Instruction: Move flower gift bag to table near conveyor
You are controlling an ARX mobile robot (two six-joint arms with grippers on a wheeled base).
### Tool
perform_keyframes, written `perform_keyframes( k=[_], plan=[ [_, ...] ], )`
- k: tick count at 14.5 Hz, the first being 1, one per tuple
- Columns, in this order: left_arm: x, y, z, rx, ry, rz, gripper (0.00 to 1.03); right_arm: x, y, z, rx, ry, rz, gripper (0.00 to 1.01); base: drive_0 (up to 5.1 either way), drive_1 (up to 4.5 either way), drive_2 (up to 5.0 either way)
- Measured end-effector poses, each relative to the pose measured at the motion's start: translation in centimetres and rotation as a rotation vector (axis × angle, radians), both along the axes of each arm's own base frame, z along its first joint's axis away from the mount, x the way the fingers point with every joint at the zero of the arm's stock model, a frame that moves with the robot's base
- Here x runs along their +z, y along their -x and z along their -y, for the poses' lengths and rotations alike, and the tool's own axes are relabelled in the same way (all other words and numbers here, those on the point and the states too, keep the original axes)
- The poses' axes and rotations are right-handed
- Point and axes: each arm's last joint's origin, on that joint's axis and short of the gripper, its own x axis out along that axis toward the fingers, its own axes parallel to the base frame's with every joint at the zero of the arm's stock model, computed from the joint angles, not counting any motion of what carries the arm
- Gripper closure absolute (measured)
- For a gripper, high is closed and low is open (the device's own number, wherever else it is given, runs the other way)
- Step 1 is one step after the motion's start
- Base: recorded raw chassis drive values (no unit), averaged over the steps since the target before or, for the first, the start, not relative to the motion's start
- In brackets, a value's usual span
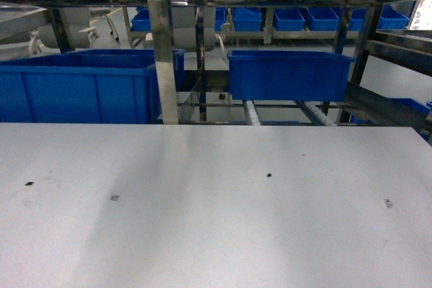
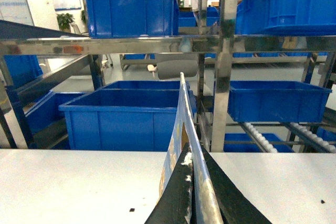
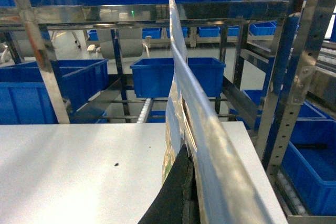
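Tabletop (image 1: 216, 220): off-white, matte, a few dark specks; its far edge runs straight across the head view just below the conveyor (image 1: 283, 109). Broad bare surface in the head view, with no arm showing there.

Conveyor: steel-framed rack with white roller lanes, directly behind the tabletop's far edge. Blue bins (image 1: 290, 75) sit on its lanes; a steel upright (image 1: 162, 52) stands at the edge, left of centre.

Two flower gift bags (image 2: 181, 145): one seen edge-on in each wrist view, each a thin glossy sheet standing upright over the tabletop, long axis vertical, top edge curving up toward the rack.

Left gripper (image 2: 191, 203): dark jaws closed on one bag's lower part.

Right gripper (image 3: 184, 198): dark jaws pinch the other bag's lower edge, near the tabletop's right edge.
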Motion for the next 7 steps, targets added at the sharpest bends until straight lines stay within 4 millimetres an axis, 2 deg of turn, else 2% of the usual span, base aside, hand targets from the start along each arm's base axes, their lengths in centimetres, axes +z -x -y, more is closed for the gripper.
perform_keyframes(
  k=[5,7],
  plan=[
    [0.00,0.00,0.00,0.000,0.000,0.000,1.01,0.00,0.00,0.00,0.000,0.000,0.000,0.99,-5.0,2.39,2.4],
    [0.01,0.02,-0.01,0.005,0.001,0.001,1.01,-0.01,0.00,-0.01,0.005,0.000,-0.001,0.99,0.0,0.00,0.0]
  ],
)
